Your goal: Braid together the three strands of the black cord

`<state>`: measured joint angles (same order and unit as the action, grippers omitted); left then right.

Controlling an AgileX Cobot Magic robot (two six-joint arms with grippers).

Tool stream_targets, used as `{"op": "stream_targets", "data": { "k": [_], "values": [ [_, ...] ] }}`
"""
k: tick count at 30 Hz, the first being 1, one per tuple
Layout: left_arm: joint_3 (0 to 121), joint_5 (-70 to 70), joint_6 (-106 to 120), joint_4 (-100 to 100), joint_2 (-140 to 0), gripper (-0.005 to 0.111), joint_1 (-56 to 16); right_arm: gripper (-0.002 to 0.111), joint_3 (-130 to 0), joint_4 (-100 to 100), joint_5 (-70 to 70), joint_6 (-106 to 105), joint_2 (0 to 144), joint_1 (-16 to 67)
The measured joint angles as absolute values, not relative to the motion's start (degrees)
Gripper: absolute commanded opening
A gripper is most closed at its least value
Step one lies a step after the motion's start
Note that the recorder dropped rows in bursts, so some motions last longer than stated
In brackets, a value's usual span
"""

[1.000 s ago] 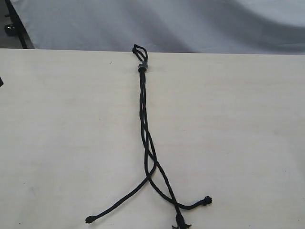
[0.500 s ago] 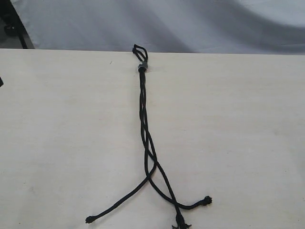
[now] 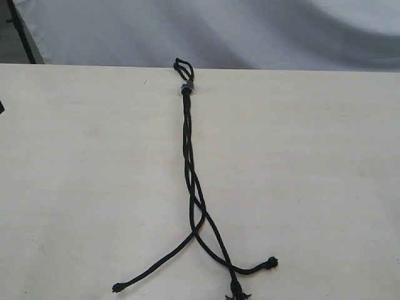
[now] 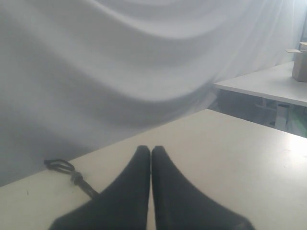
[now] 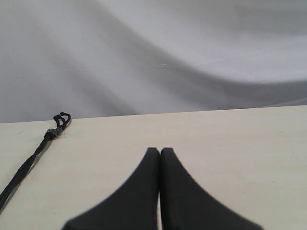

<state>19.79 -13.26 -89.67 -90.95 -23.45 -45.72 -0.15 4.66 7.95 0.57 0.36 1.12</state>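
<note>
Left tool (image 4: 151,151) and right tool (image 5: 159,152) are both pinched fully together, gripping nothing, well apart from the grey band (image 3: 186,88). On the surface (image 3: 312,187), the 3 strands (image 3: 201,220) fan out loose at the end farthest from that band. Nearer the band they cross and run together as the black cord (image 3: 187,144), with short loops (image 3: 182,65) just beyond the band.

The black cord (image 3: 187,150) lies stretched from far to near — grey band (image 3: 186,88) and short loops (image 3: 182,65) at the far end, loosely twisted, the three strands (image 3: 154,267) splaying apart nearest.
</note>
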Motion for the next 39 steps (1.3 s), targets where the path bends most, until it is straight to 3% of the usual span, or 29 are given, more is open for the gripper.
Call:
{"op": "stream_targets", "data": {
  "k": [16, 29, 34, 39],
  "values": [
    [19.52, -12.47, -89.01, -90.95, -22.2, 0.001, -44.35, 0.0, -0.15, 4.66, 7.95, 0.67, 0.36, 1.12],
    [12.1, -5.26, -88.85, -90.95, -13.51, 0.001, -6.08, 0.0, -0.15, 4.66, 7.95, 0.67, 0.36, 1.12],
    [12.1, 0.0, -88.85, -90.95, -13.49, 0.001, 2.22, 0.0, -0.15, 4.66, 7.95, 0.67, 0.36, 1.12],
    [12.1, 6.51, -88.15, -89.9, -11.53, 0.001, 2.85, 0.0, -0.15, 4.66, 7.95, 0.67, 0.36, 1.12]
  ]
}}
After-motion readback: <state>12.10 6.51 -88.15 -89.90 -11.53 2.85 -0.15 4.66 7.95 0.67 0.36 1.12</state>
